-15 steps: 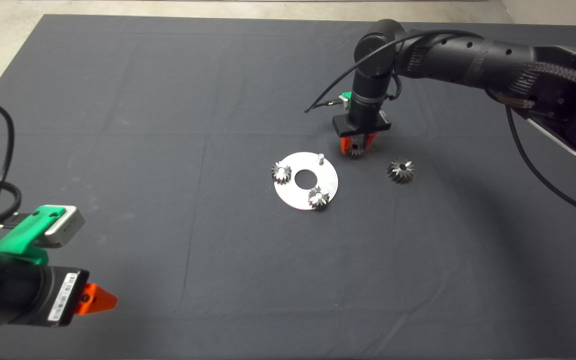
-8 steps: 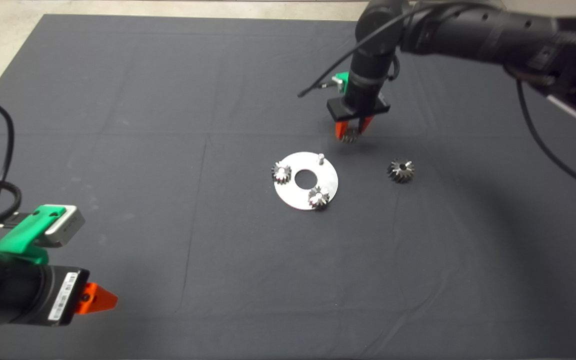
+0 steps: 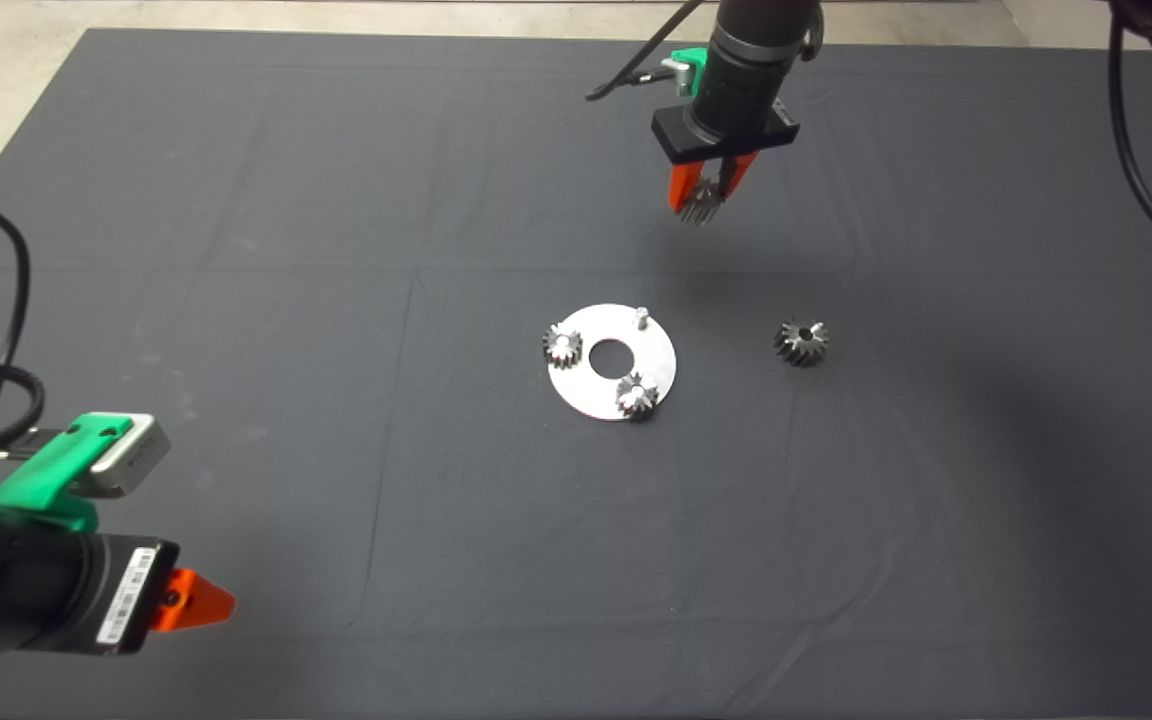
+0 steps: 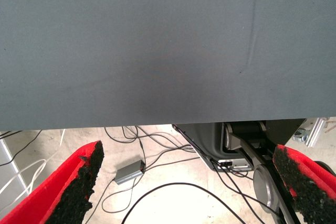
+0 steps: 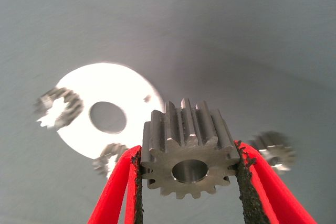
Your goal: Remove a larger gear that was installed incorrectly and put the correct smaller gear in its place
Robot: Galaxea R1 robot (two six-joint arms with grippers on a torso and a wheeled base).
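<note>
My right gripper (image 3: 702,207) hangs high above the mat behind the round metal plate (image 3: 658,372), shut on the smaller gear (image 3: 701,208). In the right wrist view the smaller gear (image 5: 188,153) sits between the black pads (image 5: 244,187), its centre hole facing the camera. The plate (image 5: 84,133) carries two small gears (image 3: 562,346) (image 3: 637,396) and one bare pin (image 3: 641,317). The larger gear (image 3: 801,341), with slanted teeth, lies on the mat right of the plate. My left gripper (image 3: 198,601) is parked at the lower left, open and empty.
The dark mat (image 3: 336,250) covers the table. The left wrist view shows the mat edge (image 4: 157,124) with cables (image 4: 157,187) on the floor beyond it.
My right gripper has lifted the smaller gear off the mat beside the plate and carried it up and back. The left arm has not moved.
</note>
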